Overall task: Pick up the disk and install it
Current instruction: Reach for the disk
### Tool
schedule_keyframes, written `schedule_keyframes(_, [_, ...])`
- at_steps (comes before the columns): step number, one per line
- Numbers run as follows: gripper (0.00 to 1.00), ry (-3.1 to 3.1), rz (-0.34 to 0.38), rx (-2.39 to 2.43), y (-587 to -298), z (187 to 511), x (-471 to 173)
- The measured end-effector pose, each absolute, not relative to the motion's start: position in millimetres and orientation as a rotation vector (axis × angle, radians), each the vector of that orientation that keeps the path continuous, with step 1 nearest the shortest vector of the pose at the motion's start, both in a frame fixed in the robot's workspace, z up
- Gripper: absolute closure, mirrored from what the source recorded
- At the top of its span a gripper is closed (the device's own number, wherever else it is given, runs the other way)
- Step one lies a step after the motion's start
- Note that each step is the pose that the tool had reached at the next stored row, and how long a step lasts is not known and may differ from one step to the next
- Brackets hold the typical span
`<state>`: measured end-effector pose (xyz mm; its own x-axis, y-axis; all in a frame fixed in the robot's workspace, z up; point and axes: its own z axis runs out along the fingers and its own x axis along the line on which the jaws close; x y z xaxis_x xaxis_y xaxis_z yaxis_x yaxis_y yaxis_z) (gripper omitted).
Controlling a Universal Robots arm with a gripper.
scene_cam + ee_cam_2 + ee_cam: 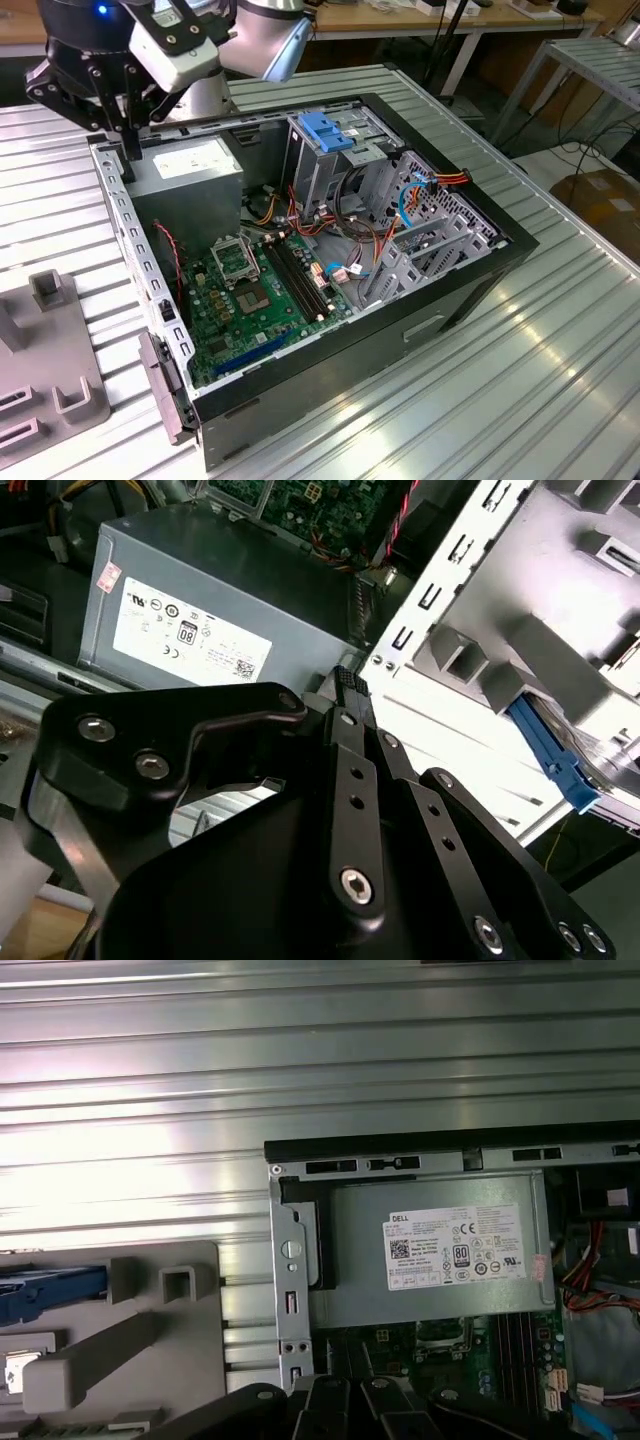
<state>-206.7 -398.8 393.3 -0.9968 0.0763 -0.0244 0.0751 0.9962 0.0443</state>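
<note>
The large grey metal power-supply box (430, 1295) carries a white rectangular label (455, 1250) with small black print, a square code and a row of round marks. A small pale sticker (108, 577) sits just beside the label's end in the second wrist view.

The black gripper (130, 150) hangs over the case corner next to that box, its jaws drawn together with nothing between them. In the second wrist view the ribbed fingertips (347, 688) lie close to the box's corner; whether they touch the case frame I cannot tell.

At the exterior view's left, a grey moulded plastic fixture (60, 390) lies on the ribbed aluminium table (560, 330). The disk (50, 1292) — a flat grey metal hard drive edged with a bright blue plastic carrier rail (548, 750) — rests in that fixture, outside the case and apart from the gripper.

Next comes the black open-sided computer case (450, 300), with a green motherboard (250, 300) on its floor. Further right stands a tall metal drive cage topped by a blue plastic bracket (328, 132), then a bundle of red, orange and yellow wires (452, 180).
</note>
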Motion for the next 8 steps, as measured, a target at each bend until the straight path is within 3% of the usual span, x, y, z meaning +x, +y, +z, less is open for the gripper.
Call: schedule_keyframes(8, [0.90, 3.112, 0.068, 0.118, -395.7, 393.3, -225.8])
